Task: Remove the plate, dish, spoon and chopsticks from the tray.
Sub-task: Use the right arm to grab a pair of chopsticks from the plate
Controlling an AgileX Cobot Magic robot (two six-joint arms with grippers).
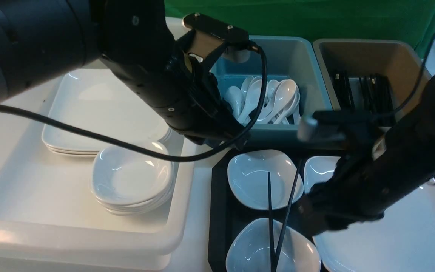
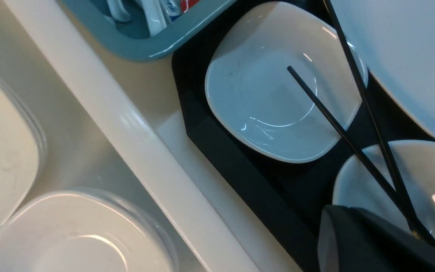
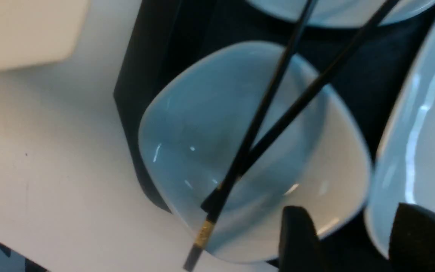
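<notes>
The black tray holds two small white dishes, one far and one near, with a large plate half hidden by my right arm. The black chopsticks lie crossed over the two dishes. The large white plate fills the tray's right side. My right gripper is open and empty, one finger over the near dish, the other over the plate's rim. My left gripper hangs shut above the tray's left part. The spoon is out of view.
A white tub on the left holds a stack of plates and a stack of dishes. Behind the tray stand a blue bin with several white soup spoons and a brown bin with black sticks.
</notes>
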